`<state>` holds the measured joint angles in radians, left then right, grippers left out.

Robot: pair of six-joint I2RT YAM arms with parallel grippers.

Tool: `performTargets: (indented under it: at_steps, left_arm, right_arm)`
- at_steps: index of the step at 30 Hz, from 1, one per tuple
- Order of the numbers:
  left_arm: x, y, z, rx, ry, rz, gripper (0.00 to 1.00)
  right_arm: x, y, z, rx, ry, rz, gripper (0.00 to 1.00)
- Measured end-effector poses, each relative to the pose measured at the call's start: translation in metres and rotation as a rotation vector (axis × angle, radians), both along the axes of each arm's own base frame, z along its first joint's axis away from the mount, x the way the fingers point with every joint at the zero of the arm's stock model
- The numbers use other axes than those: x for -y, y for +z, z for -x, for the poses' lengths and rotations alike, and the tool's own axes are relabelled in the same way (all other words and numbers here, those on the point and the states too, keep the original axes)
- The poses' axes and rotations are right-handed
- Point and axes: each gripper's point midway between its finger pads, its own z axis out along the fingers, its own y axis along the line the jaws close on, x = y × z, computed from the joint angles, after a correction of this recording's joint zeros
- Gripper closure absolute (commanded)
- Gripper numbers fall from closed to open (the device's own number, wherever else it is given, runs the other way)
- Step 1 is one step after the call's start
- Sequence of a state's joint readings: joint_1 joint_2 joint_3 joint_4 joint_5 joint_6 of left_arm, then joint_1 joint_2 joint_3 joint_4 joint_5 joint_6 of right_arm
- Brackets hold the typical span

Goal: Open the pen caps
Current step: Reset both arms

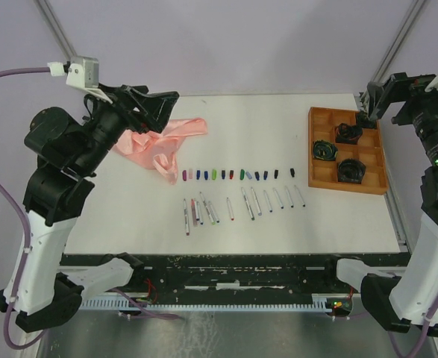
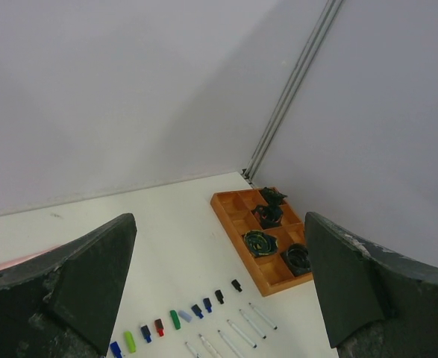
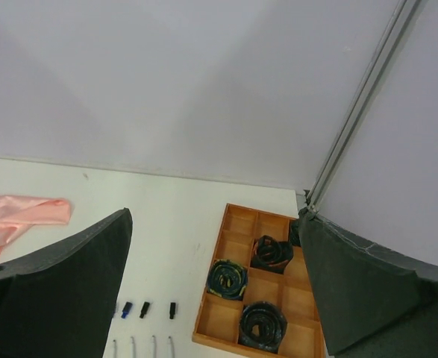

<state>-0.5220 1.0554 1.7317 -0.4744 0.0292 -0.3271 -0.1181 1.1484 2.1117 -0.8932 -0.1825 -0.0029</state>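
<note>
The pen caps (image 1: 233, 175) lie in a row across the middle of the table, each a short stub in purple, blue, green, red or black. Just in front of them, the white-barrelled pens (image 1: 248, 203) lie uncapped in a second row. My left gripper (image 1: 166, 110) hangs open and empty above the table's back left, over a pink cloth. In its wrist view the gripper (image 2: 219, 283) frames the caps (image 2: 175, 319) and pens (image 2: 241, 328) far below. My right gripper (image 1: 373, 104) is open and empty, raised over the tray's far right corner (image 3: 215, 287).
A pink cloth (image 1: 163, 142) lies crumpled at the back left. An orange wooden tray (image 1: 310, 149) with compartments sits at the right, holding four dark rolled coils (image 1: 325, 149). Metal frame posts rise at both back corners.
</note>
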Motion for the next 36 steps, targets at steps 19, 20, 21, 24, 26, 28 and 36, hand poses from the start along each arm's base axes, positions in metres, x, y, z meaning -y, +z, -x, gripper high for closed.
performTargets:
  at_steps: [19,20,21,24,26,28,36]
  left_arm:
    - [-0.012,0.004,0.023,0.014,-0.006,-0.009,0.01]
    - [-0.012,0.004,0.023,0.014,-0.006,-0.009,0.01]
    - [-0.012,0.003,0.023,0.014,-0.006,-0.010,0.01]
    - [-0.011,0.000,0.022,0.007,-0.006,-0.014,0.01]
    - [-0.011,-0.002,0.021,0.001,-0.006,-0.018,0.01]
    - [-0.010,-0.005,0.020,-0.004,-0.006,-0.021,0.01]
    - [-0.007,-0.016,0.016,-0.028,-0.014,-0.037,0.01]
  right_arm:
    - [0.001,0.004,0.017,-0.009,-0.025,-0.035,0.01]
    - [0.001,0.004,0.017,-0.008,-0.025,-0.035,0.01]
    - [0.001,0.004,0.018,-0.006,-0.024,-0.035,0.01]
    - [0.001,0.005,0.020,-0.003,-0.024,-0.034,0.01]
    - [0.001,0.005,0.020,-0.003,-0.024,-0.034,0.01]
    - [0.001,0.004,0.019,-0.004,-0.025,-0.033,0.01]
    - [0.001,0.004,0.019,-0.006,-0.025,-0.031,0.01]
